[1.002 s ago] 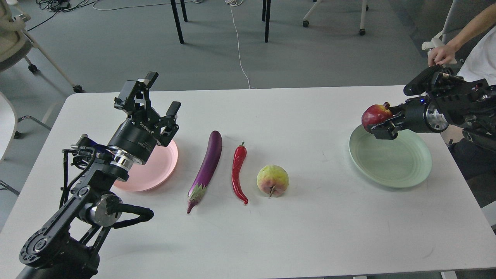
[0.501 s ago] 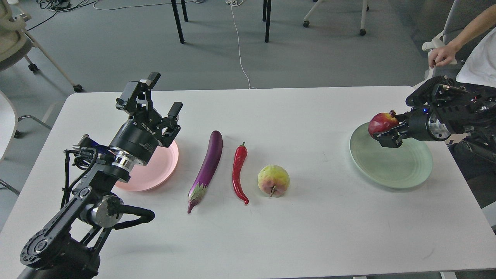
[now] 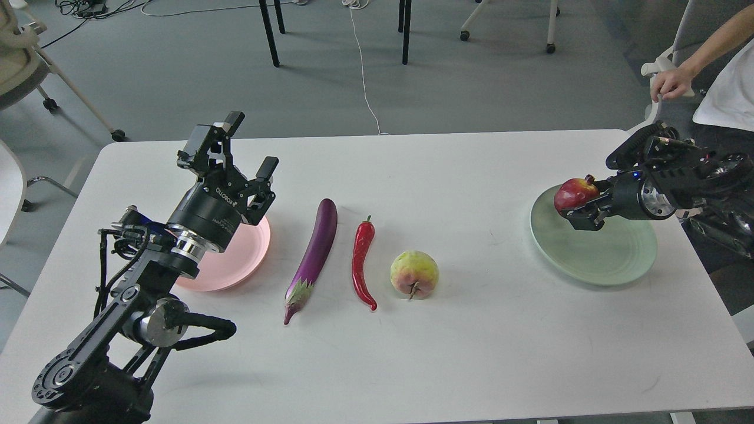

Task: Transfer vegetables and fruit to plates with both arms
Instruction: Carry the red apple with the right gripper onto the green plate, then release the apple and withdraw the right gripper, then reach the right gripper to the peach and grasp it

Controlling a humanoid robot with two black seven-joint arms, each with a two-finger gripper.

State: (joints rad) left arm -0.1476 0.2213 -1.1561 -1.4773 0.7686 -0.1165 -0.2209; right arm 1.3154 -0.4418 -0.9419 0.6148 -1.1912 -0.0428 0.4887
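Our right pincer (image 3: 576,206) pinches the pomegranate (image 3: 573,193) over the left rim of the mint green plate (image 3: 595,253) near the desk's (image 3: 471,353) right edge; since a moment ago it has edged slightly leftward. Our left pincer (image 3: 247,150) stays spread above the pink plate (image 3: 235,265) near the left edge. Eggplant (image 3: 314,250), chili pepper (image 3: 362,262) and apple-like fruit (image 3: 414,275) have not moved mid-desk.
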